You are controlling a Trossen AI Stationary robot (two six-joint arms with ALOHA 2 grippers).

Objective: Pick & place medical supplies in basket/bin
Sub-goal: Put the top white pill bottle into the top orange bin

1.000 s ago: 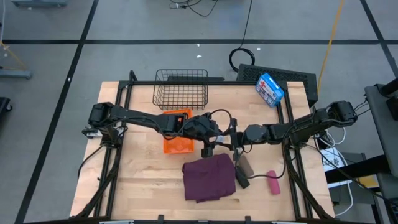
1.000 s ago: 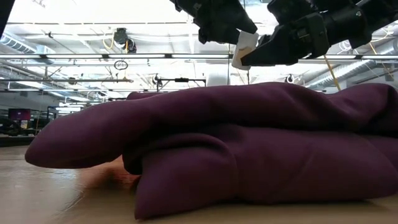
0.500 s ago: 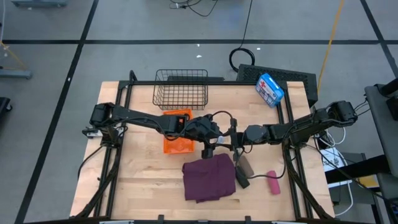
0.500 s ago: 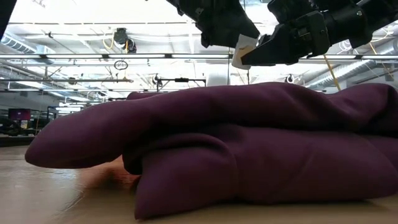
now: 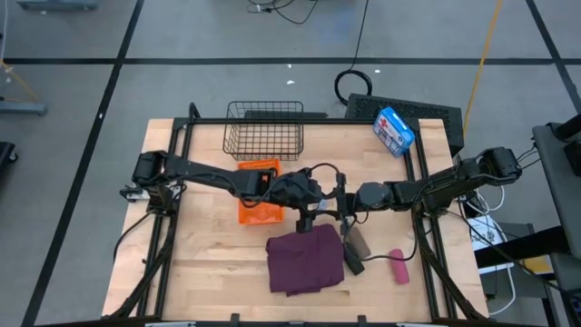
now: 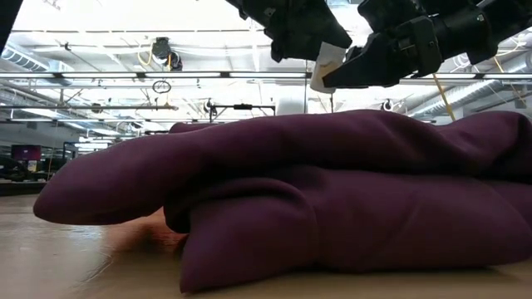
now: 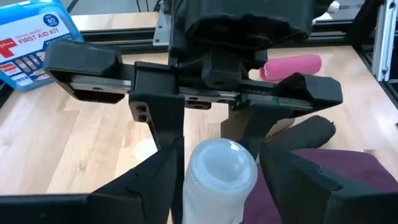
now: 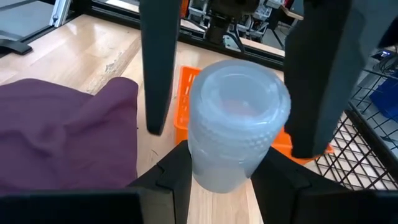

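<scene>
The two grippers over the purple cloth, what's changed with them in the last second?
Very little. The left gripper has edged slightly closer around the white vial that the right gripper holds above the purple cloth. The vial has not visibly changed hands. The cloth, pink roll, orange tray and wire basket stayed put.

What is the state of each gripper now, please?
Left gripper: open, fingers either side of the white vial, not gripping.
Right gripper: shut on the white vial.
</scene>
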